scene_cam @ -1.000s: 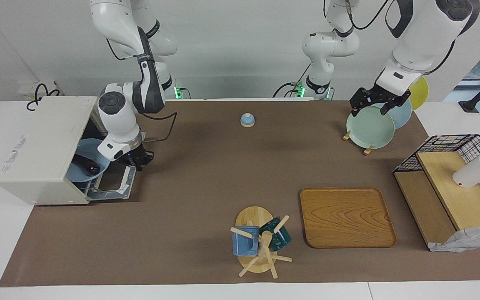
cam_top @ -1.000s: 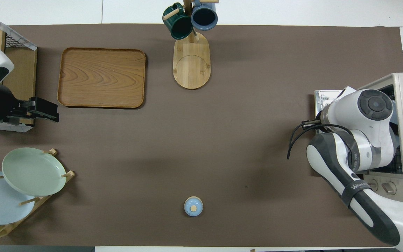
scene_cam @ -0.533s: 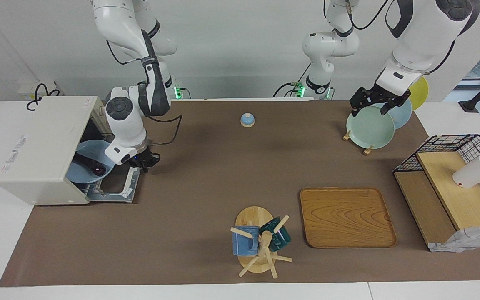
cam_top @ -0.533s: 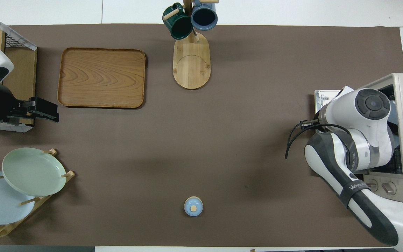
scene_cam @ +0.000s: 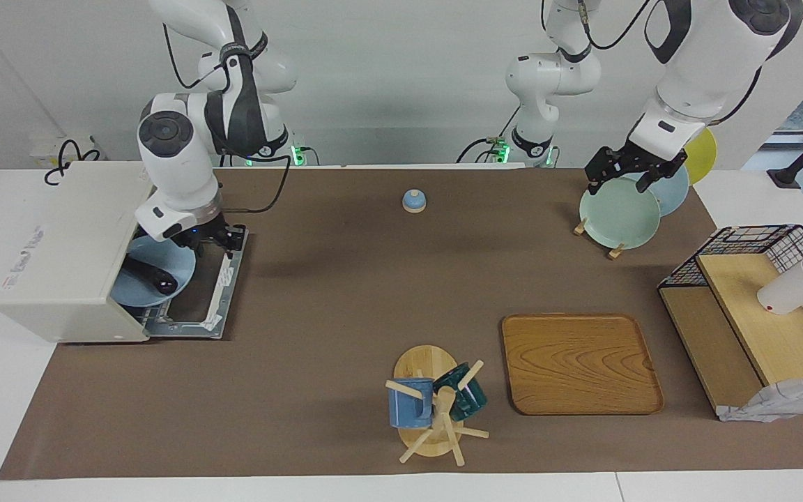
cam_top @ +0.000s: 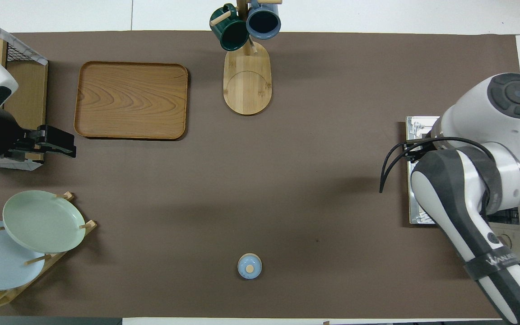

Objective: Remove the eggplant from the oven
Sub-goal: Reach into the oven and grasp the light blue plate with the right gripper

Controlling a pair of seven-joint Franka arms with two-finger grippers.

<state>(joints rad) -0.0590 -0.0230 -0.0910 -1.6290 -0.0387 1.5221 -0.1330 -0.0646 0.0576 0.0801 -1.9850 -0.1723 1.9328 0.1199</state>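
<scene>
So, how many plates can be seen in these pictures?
4. Three stand in the wooden rack at the left arm's end: a green plate, a blue plate and a yellow plate. A fourth, the light blue plate, holds the eggplant in the oven.

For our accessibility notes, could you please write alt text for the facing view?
A white toaster oven sits open, its door down, with a dark eggplant on a blue plate inside. The right gripper hovers over the door, holding nothing. The left gripper waits near a plate rack.
</scene>
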